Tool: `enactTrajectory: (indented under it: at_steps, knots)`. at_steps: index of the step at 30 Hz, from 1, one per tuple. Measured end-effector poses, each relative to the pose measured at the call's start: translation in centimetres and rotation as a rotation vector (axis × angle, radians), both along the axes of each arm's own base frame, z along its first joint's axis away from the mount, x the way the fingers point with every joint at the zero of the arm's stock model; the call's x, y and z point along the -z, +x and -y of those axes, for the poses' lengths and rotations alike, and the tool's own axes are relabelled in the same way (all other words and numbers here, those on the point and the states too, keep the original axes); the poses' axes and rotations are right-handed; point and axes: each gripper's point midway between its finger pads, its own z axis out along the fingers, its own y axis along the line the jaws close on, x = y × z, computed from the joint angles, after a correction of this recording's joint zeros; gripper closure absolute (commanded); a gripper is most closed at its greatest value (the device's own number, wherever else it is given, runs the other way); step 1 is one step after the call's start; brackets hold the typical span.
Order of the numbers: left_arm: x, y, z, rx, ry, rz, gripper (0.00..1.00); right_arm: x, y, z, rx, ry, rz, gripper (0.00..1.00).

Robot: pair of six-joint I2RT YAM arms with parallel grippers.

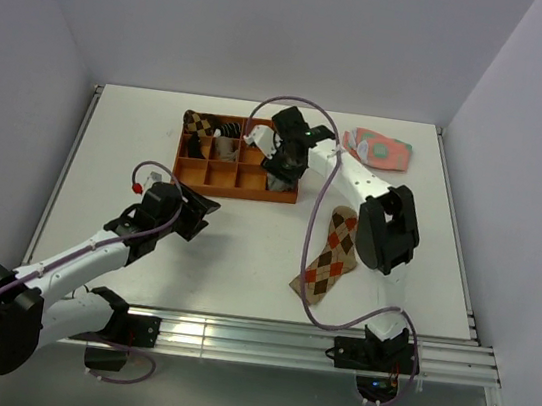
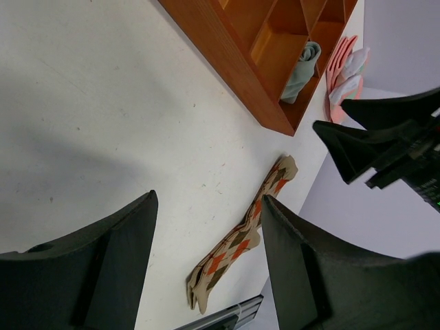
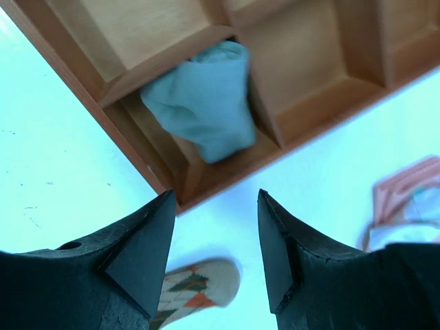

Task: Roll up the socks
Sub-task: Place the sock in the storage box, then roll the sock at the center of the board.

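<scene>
The tan argyle sock (image 1: 331,254) lies flat and unrolled on the table, right of centre; it also shows in the left wrist view (image 2: 240,237), and its toe shows in the right wrist view (image 3: 199,289). The grey sock (image 3: 203,113) sits bunched in a compartment near the right end of the orange tray (image 1: 235,190); it also shows in the left wrist view (image 2: 302,69). My right gripper (image 3: 214,254) is open and empty, hovering over that end of the tray (image 1: 281,169). My left gripper (image 2: 206,261) is open and empty above bare table, left of the argyle sock (image 1: 199,211).
Pink-and-green socks (image 1: 379,150) lie at the back right, also in the wrist views (image 2: 344,72) (image 3: 405,206). The tray's back-left compartments hold another rolled argyle sock (image 1: 199,127) and dark items. The right arm (image 1: 389,225) stands beside the flat sock.
</scene>
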Motion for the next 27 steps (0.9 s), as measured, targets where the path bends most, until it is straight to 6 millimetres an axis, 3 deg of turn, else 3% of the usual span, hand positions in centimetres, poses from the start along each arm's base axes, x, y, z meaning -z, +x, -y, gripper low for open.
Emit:
enactTrajectory:
  at_steps: [5, 9, 12, 15, 18, 20, 23, 27]
  knots:
    - [-0.1, 0.1, -0.1, 0.002, 0.004, 0.005, 0.33, -3.5, -0.9, 1.2, 0.080, 0.055, 0.059, 0.45]
    - [-0.7, 0.1, -0.3, 0.006, 0.006, 0.031, 0.33, -4.7, -5.5, 3.8, 0.114, 0.085, 0.055, 0.47]
    - [-1.8, 0.1, -0.4, 0.007, -0.003, 0.067, 0.32, -3.4, -9.7, 5.7, 0.107, 0.084, 0.000, 0.48]
    - [-2.7, 0.1, -0.5, 0.011, -0.007, 0.097, 0.32, -0.2, -14.1, 7.2, 0.084, 0.043, -0.082, 0.49]
    - [-3.4, 0.1, -0.6, 0.014, -0.008, 0.122, 0.32, 3.2, -18.6, 7.5, 0.030, -0.019, -0.182, 0.49]
    - [-3.9, 0.0, -0.7, 0.015, -0.014, 0.139, 0.32, 4.5, -20.9, 7.1, -0.005, -0.040, -0.234, 0.49]
    - [-4.7, -0.1, -0.8, 0.015, -0.021, 0.161, 0.32, 4.7, -22.7, 6.0, -0.040, -0.034, -0.262, 0.50]
    - [-5.4, -0.3, -0.9, 0.020, -0.026, 0.186, 0.32, 4.4, -23.4, 5.3, -0.027, -0.020, -0.263, 0.50]
